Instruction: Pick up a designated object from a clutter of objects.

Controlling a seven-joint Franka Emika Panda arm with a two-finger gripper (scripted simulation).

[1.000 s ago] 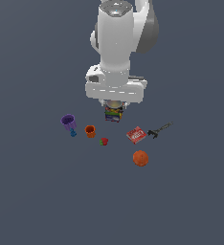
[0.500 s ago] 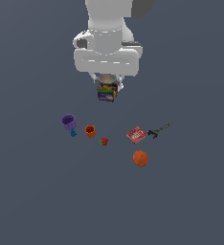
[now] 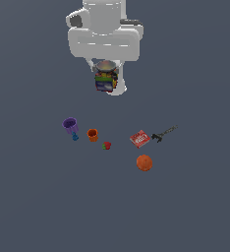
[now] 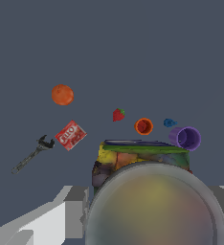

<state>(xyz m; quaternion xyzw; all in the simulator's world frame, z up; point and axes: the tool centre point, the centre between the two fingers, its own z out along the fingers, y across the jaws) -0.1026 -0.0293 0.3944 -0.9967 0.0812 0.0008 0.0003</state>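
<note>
My gripper [image 3: 106,78] is shut on the can [image 3: 105,78], a boxy container with a silvery-grey top and a dark blue, green, yellow and red label. It hangs well above the floor, clear of the other items. In the wrist view the can [image 4: 147,191] fills the near foreground between the grey fingers [image 4: 68,210]. The clutter lies below: purple cup [image 3: 70,125], orange cup [image 3: 92,135], tiny red fruit [image 3: 106,145], flat red box [image 3: 139,139], black tool [image 3: 164,133] and orange ball [image 3: 144,163].
A small blue item [image 3: 75,138] lies by the purple cup. The dark grey floor [image 3: 195,206] spreads flat all round the items. The white arm body [image 3: 104,29] stands above the can.
The gripper has risen with the can in it, moving away from the items on the floor. The clutter has not moved.
</note>
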